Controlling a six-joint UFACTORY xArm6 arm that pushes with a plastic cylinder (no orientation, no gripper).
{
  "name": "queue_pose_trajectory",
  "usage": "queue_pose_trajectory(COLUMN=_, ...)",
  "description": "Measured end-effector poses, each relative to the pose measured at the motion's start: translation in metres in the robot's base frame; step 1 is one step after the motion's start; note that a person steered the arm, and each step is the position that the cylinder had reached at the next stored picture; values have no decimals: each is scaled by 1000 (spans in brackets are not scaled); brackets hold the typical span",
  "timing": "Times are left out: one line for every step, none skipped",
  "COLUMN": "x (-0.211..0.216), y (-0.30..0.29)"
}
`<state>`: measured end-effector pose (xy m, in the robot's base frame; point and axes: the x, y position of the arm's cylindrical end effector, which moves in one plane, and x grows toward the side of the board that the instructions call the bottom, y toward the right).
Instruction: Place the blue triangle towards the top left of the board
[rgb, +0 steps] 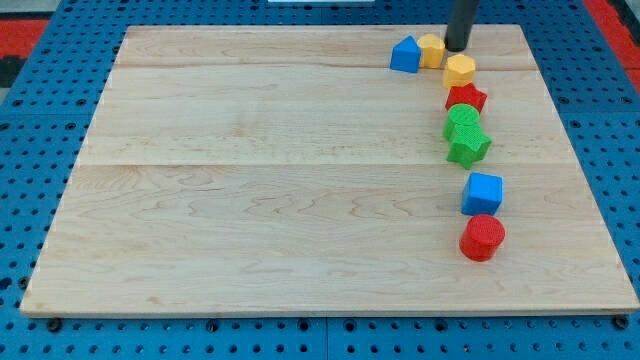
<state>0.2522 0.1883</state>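
One blue triangle (405, 55) is seen at the upper right of the counter (250, 200), touching a yellow block (431, 50); my tip (457, 47) stands just right of that block. No jaws exist on this end effector, so nothing is pinched. A push leftward would best be started from the triangle's right face, once the yellow block is cleared.

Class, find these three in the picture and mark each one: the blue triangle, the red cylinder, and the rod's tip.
blue triangle (405, 55): camera view, middle of its front face.
red cylinder (483, 236): camera view, centre of its round top.
my tip (458, 46): camera view, the rod's very end, just right of the yellow block beside the triangle.
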Motion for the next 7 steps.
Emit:
queue_pose_trajectory(x=12, y=-31)
queue_pose_trajectory(x=-12, y=-84)
queue_pose_trajectory(x=-17, y=-71)
queue_pose_trajectory(x=15, y=-67)
queue_pose_trajectory(x=0, y=-115)
queue_pose_trajectory(x=-37, y=-194)
queue_pose_trajectory(x=-33, y=-220)
